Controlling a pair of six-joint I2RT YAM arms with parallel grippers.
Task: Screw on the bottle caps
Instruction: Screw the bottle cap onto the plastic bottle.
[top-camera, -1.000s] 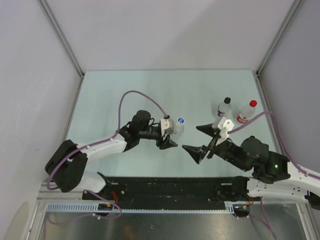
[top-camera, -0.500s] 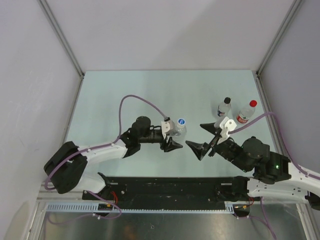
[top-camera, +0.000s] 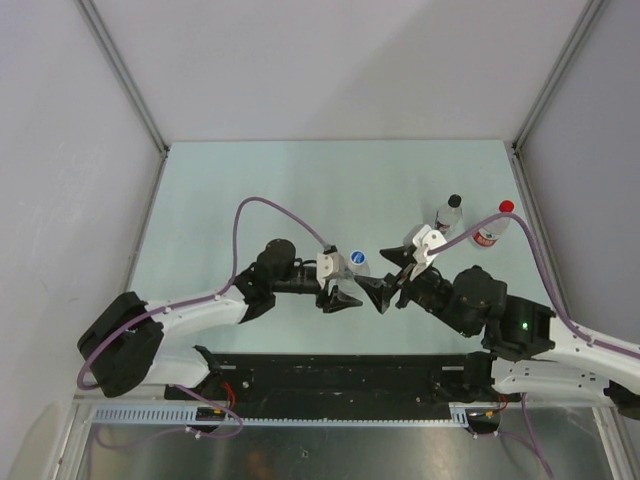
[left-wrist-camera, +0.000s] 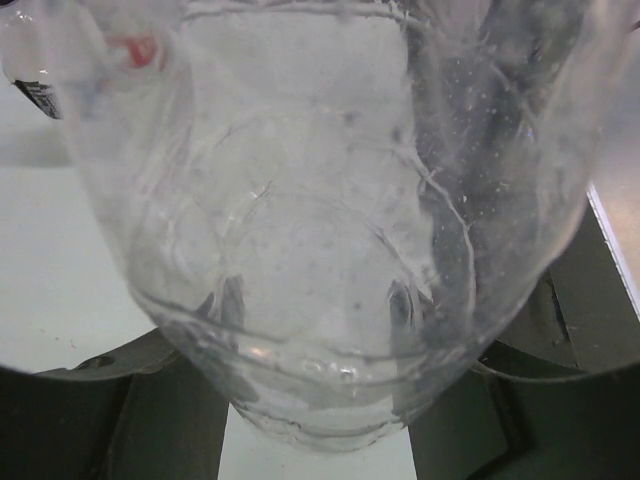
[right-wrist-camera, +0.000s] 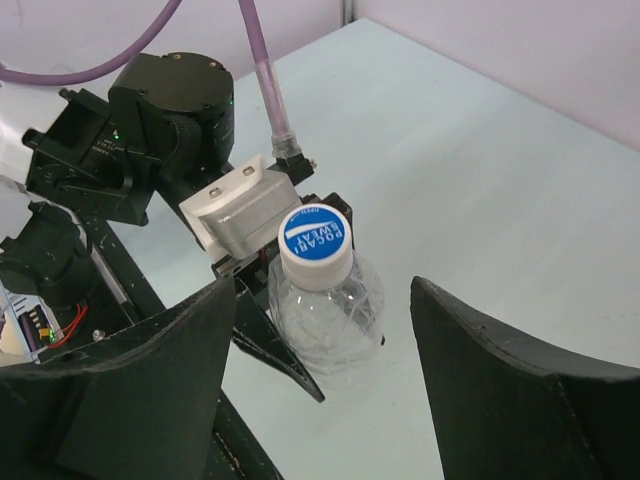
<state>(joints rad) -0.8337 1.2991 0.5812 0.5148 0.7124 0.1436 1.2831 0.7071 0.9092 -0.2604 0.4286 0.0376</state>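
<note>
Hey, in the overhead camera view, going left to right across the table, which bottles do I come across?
Bottle with the blue-and-white cap → black-capped bottle → red-capped bottle.

Left arm stretched low from the 8 o'clock corner, wrist pointing toward 3 o'clock, left gripper (top-camera: 349, 281) clamped around a clear bottle (right-wrist-camera: 328, 322), right arm reaching in from 4 o'clock, right gripper (top-camera: 385, 274) facing 9 o'clock, jaws spread wide, flanking that bottle without touching.
</note>
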